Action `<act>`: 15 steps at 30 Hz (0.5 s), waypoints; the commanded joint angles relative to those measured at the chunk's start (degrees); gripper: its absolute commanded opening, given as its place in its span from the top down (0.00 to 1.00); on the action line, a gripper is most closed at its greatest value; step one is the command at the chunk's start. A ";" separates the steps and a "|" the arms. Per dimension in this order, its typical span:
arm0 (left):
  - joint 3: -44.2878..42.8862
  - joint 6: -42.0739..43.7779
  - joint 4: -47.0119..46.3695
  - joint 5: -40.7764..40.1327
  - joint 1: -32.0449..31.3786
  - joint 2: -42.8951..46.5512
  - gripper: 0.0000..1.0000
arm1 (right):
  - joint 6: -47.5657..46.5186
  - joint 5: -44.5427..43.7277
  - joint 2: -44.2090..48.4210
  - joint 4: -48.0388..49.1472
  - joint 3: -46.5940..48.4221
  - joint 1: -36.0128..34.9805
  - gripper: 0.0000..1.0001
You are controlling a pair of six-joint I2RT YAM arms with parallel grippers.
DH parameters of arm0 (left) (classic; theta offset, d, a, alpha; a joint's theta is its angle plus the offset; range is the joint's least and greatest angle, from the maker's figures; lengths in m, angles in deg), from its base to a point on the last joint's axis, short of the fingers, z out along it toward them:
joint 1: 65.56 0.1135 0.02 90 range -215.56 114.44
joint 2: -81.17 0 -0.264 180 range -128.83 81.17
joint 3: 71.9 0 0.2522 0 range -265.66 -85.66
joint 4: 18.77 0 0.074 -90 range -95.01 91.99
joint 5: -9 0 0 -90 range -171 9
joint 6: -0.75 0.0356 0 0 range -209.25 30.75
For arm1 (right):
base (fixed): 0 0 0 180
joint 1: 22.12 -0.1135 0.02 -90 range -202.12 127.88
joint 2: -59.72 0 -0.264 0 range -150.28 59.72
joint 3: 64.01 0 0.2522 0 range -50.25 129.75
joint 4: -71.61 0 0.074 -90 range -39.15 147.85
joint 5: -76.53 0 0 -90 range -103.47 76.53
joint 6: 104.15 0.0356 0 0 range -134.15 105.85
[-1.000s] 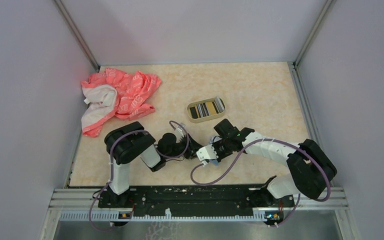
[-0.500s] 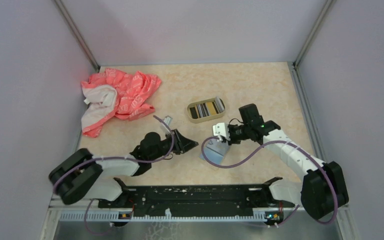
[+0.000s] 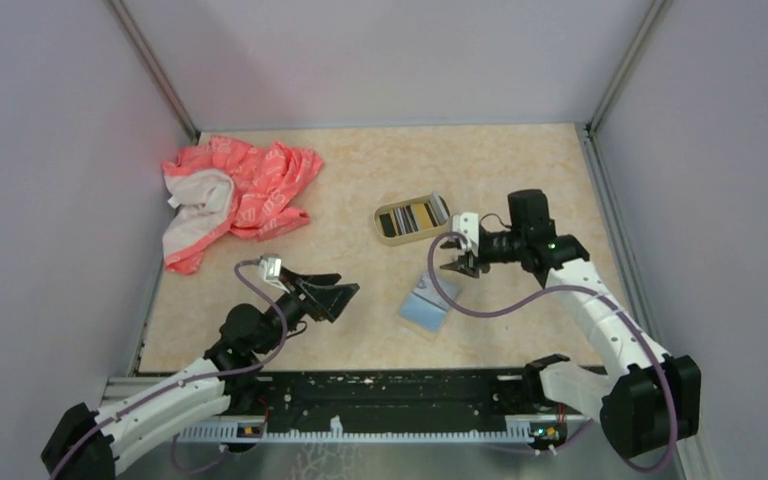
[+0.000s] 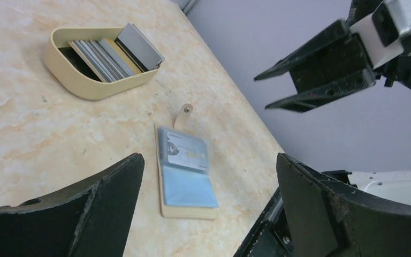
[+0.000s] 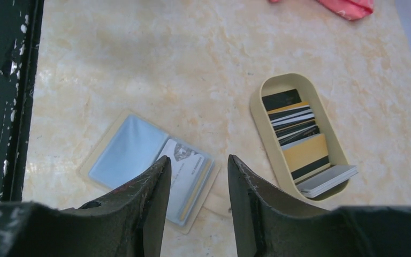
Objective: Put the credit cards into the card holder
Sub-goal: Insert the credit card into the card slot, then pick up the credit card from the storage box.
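So the cards (image 3: 412,216) sit stacked on edge in the tray (image 4: 85,85), just beyond the right tool (image 3: 447,258). The card holder (image 3: 425,310) lies open on the worktop (image 3: 520,170), below that tool and ahead of the left tool (image 3: 343,298). The right one's partly open, the left's spread wide, and both are empty.

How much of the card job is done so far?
Barely begun. One card already sits in a pocket of the open card holder; its other pocket looks empty. Nothing is in hand: the left end effector and right end effector are both open and empty. Left to do: the credit cards standing in the tan tray.
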 commanded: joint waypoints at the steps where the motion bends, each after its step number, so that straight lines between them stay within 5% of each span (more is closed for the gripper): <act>1: 3.83 -1.45 -0.01 -1.88 0.31 6.00 0.01 | 7.93 4.35 0.57 1.69 6.77 0.53 0.55; 9: 8.31 -8.04 -5.38 3.85 0.27 0.85 0.01 | 24.64 7.31 -3.12 13.89 3.51 0.54 0.53; 15: 8.92 -11.61 -8.96 6.83 0.31 -8.94 0.02 | 21.22 4.22 -3.14 14.02 -0.96 0.67 0.51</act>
